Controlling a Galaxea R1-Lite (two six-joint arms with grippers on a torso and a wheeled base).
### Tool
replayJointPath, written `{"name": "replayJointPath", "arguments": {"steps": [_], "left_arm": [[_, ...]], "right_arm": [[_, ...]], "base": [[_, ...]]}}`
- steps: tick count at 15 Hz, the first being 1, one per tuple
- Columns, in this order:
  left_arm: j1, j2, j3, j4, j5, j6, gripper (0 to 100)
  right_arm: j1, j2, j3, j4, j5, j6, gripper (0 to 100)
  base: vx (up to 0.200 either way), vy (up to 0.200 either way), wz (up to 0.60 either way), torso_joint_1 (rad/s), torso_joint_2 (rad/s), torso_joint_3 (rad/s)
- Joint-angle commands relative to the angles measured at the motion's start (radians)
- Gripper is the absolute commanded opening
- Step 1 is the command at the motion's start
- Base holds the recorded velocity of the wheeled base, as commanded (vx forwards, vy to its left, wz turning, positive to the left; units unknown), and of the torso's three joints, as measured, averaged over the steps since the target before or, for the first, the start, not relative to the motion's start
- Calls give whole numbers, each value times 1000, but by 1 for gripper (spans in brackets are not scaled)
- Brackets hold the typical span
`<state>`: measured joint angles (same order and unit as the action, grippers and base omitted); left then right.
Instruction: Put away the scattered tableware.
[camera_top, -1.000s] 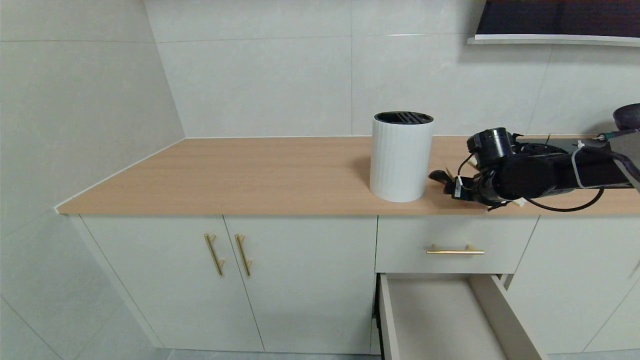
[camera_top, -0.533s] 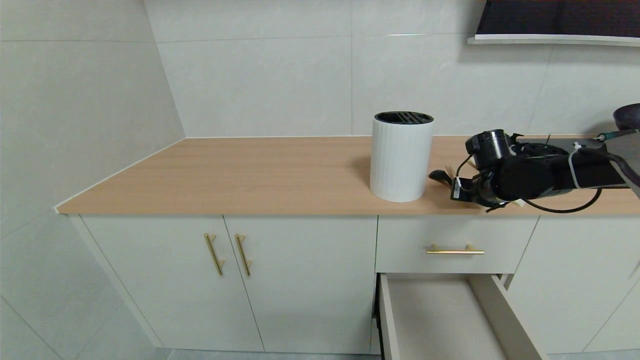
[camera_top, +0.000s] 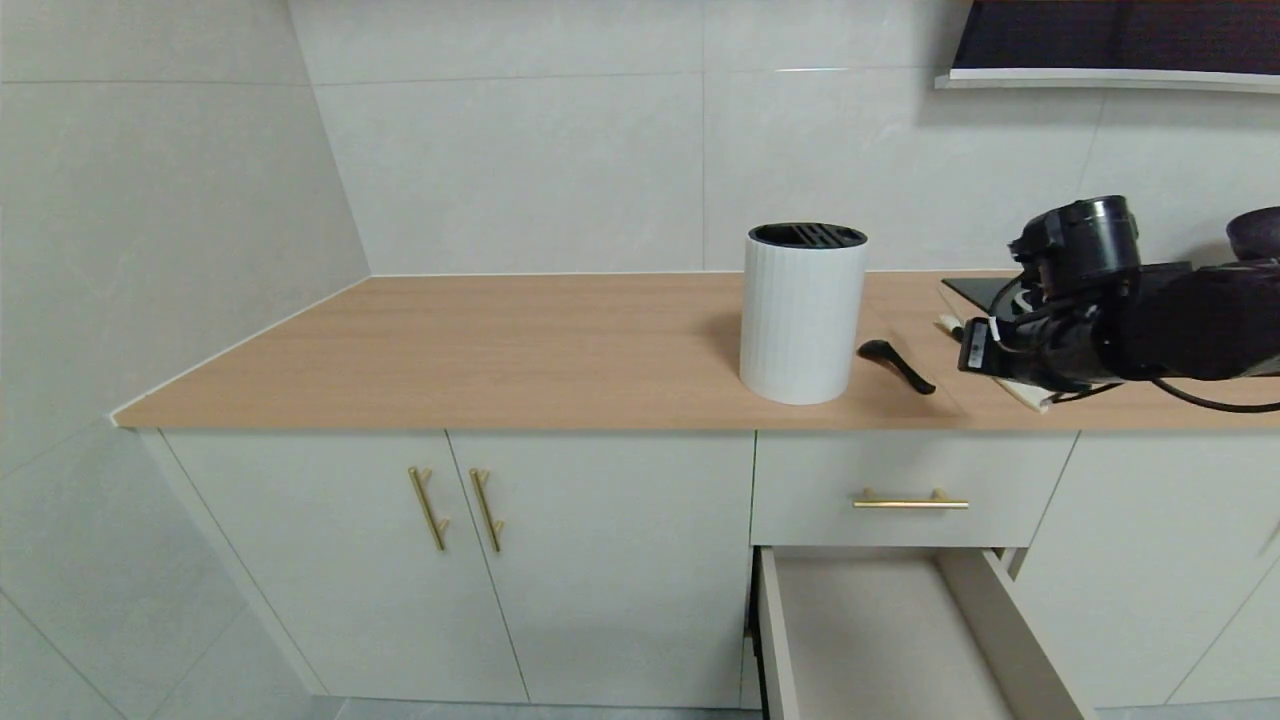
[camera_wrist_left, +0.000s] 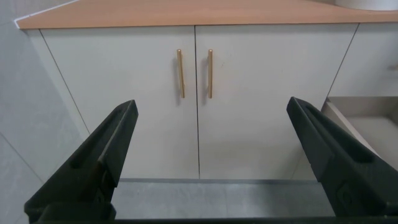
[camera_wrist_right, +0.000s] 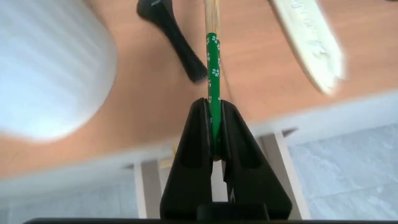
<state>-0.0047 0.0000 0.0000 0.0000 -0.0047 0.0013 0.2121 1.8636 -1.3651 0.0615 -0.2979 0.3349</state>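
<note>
My right gripper (camera_wrist_right: 214, 134) is shut on a chopstick (camera_wrist_right: 213, 59) with a green patterned end and a wooden shaft. It holds the chopstick above the counter's front edge. In the head view the right gripper (camera_top: 985, 345) hangs above the wooden counter (camera_top: 500, 340), to the right of the white ribbed utensil holder (camera_top: 803, 315). A black spoon (camera_top: 895, 362) lies on the counter between holder and gripper; it is the same black spoon (camera_wrist_right: 171, 34) that lies beside the chopstick. A cream flat utensil (camera_wrist_right: 308, 37) lies farther right. My left gripper (camera_wrist_left: 214, 162) is open, low before the cabinet doors.
A drawer (camera_top: 880, 640) stands pulled out below the counter, under a shut drawer with a gold handle (camera_top: 910, 502). The cabinet doors carry two gold handles (camera_wrist_left: 194, 73). A black cooktop (camera_top: 985, 292) and a dark pot (camera_top: 1255, 232) are at the counter's right end.
My right gripper has risen from the counter and moved right with the chopstick in it. The black spoon now lies uncovered. The left arm has not visibly moved.
</note>
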Motion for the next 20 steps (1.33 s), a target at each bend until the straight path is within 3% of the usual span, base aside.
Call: {"name": "replayJointPath", "arguments": {"steps": [1, 3, 7, 10, 20], "left_arm": [[0, 0, 0, 0, 0, 0, 100], [0, 0, 0, 0, 0, 0, 100], [0, 0, 0, 0, 0, 0, 100], [0, 0, 0, 0, 0, 0, 100], [0, 0, 0, 0, 0, 0, 100]], "right_arm": [[1, -228, 158, 9, 75, 0, 0], [1, -359, 227, 127, 207, -2, 0], [0, -483, 190, 397, 385, -48, 0], [-5, -445, 135, 615, 404, -134, 0], [50, -109, 150, 621, 433, -132, 0]], "base": [[0, 0, 0, 0, 0, 0], [0, 0, 0, 0, 0, 0], [0, 0, 0, 0, 0, 0], [0, 0, 0, 0, 0, 0], [0, 0, 0, 0, 0, 0]]}}
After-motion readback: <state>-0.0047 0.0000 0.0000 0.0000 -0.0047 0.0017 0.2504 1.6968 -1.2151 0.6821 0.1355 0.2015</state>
